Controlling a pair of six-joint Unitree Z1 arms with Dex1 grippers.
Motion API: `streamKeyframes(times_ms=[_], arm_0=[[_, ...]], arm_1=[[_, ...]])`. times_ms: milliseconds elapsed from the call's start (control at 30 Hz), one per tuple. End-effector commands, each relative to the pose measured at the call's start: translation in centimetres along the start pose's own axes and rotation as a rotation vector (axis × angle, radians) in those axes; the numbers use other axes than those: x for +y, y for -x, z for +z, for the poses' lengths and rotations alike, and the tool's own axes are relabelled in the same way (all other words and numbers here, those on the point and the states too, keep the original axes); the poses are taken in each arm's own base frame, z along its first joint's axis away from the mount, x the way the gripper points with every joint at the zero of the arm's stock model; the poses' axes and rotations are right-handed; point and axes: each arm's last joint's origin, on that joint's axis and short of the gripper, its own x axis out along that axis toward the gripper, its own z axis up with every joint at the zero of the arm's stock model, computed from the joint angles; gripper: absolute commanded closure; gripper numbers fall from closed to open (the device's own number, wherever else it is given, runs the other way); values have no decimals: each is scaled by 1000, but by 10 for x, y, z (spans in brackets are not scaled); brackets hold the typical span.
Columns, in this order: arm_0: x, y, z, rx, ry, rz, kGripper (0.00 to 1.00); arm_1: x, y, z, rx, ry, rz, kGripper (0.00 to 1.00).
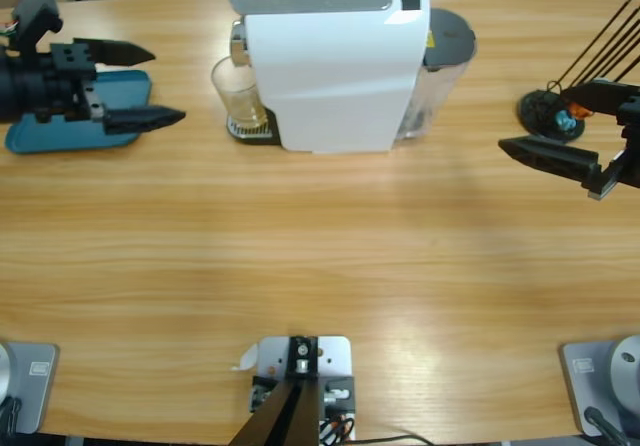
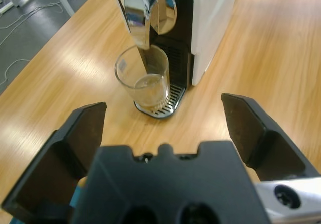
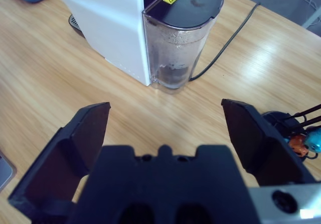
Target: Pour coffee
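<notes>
Coffee (image 2: 148, 86): we see a shallow amber layer in the glass (image 2: 143, 76), which stands on the machine's (image 1: 335, 66) drip grate under the spout.
Left gripper (image 1: 135, 86): we find it spread wide, empty, above the blue tray (image 1: 70, 131).
Right gripper (image 1: 560, 126): parted, empty, near the capsule rack (image 1: 550, 111).

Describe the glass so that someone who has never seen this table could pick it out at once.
Find the white coffee machine at the back middle of the wooden table. Under its chrome spout, on the small drip grate, stands a clear glass tumbler. It is the only see-through cup here, with a shallow pale layer of coffee at its bottom.
</notes>
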Motion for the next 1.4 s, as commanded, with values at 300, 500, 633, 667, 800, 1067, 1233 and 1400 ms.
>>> streamKeyframes(times_ms=[300, 500, 633, 667, 800, 1067, 1233, 1400], arm_0=[[27, -45, -7, 31, 49, -63, 0], [32, -54, -10, 41, 56, -74, 0], [36, -63, -10, 47, 61, -81, 0], [37, -65, -11, 50, 64, -82, 0], [39, -72, -14, 57, 71, -99, 0], [43, -84, -12, 49, 65, -119, 0], [48, -95, -11, 37, 67, -145, 0], [41, -100, -11, 41, 63, -172, 0]], arm_1=[[1, -15, -9, 87, -10, 13, 0], [1, -18, -9, 99, -10, 16, 0], [1, -19, -9, 102, -9, 16, 0], [1, -19, -9, 102, -9, 15, 0], [1, -21, -10, 107, -8, 14, 0], [1, -24, -10, 113, -8, 16, 0], [1, -24, -10, 115, -9, 18, 0], [1, -25, -10, 113, -8, 19, 0]])
